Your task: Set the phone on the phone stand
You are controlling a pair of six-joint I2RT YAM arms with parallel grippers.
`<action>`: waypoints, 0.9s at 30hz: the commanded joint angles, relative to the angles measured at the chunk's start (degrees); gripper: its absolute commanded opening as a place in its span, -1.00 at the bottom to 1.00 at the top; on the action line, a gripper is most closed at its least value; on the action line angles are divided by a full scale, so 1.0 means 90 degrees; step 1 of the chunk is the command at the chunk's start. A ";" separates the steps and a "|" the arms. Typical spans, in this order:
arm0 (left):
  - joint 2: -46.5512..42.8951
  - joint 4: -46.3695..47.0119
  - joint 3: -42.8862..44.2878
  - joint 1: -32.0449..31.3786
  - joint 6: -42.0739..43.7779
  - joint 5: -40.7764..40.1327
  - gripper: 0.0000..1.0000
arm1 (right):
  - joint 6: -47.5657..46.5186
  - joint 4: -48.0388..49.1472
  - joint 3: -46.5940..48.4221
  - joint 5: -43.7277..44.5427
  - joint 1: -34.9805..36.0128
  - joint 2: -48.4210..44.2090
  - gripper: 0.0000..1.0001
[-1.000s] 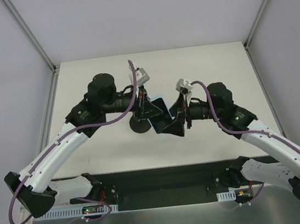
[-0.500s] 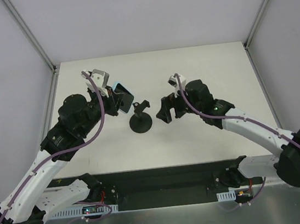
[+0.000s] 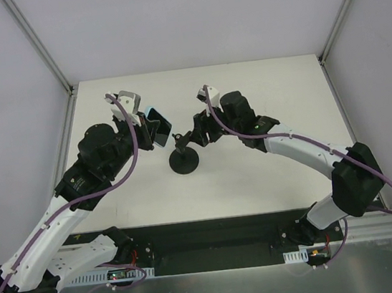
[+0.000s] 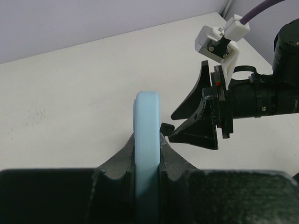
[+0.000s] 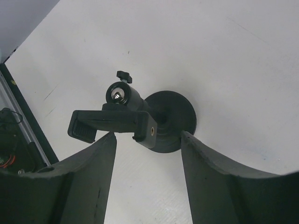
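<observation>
The phone (image 3: 159, 127) has a black screen and a light blue rim. My left gripper (image 3: 152, 130) is shut on it and holds it in the air, up and to the left of the phone stand (image 3: 183, 160). In the left wrist view the phone's blue edge (image 4: 148, 112) stands upright between my left gripper's (image 4: 148, 143) fingers. The black stand has a round disc base (image 5: 174, 119) and a cradle (image 5: 112, 123) on top. My right gripper (image 3: 199, 134) is open, just right of the cradle. In the right wrist view my right gripper (image 5: 148, 139) is open, and the cradle and base show between its fingers.
The white table (image 3: 261, 94) is bounded by grey walls at the back and sides. A black strip (image 3: 208, 235) with the arm bases runs along the near edge. My right gripper also shows in the left wrist view (image 4: 201, 122), close ahead of the phone.
A second ago both grippers met over the stand. The left gripper has drawn back to the left with the phone. The right gripper has since moved left, closer to the stand's cradle.
</observation>
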 commanded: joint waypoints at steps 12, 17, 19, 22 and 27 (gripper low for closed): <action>-0.0155 0.0781 -0.0051 0.0284 -0.0432 0.0292 -1.00 | -0.0555 0.0048 0.0456 -0.0149 0.0111 0.0298 -0.14; -0.0077 0.0791 -0.0061 0.0411 -0.0530 0.0410 -1.00 | -0.0624 -0.0039 0.0593 -0.0228 0.0111 0.0464 -0.24; -0.0077 0.0791 -0.0061 0.0431 -0.0559 0.0429 -1.00 | -0.0672 -0.0039 0.0632 -0.0238 0.0121 0.0474 -0.31; -0.0057 0.0810 -0.0071 0.0460 -0.0569 0.0459 -1.00 | -0.0741 -0.0039 0.0690 -0.0199 0.0111 0.0532 -0.46; 0.0001 0.0859 -0.0080 0.0470 -0.0453 0.0585 -1.00 | -0.0897 -0.0137 0.0779 -0.0227 0.0121 0.0552 -0.99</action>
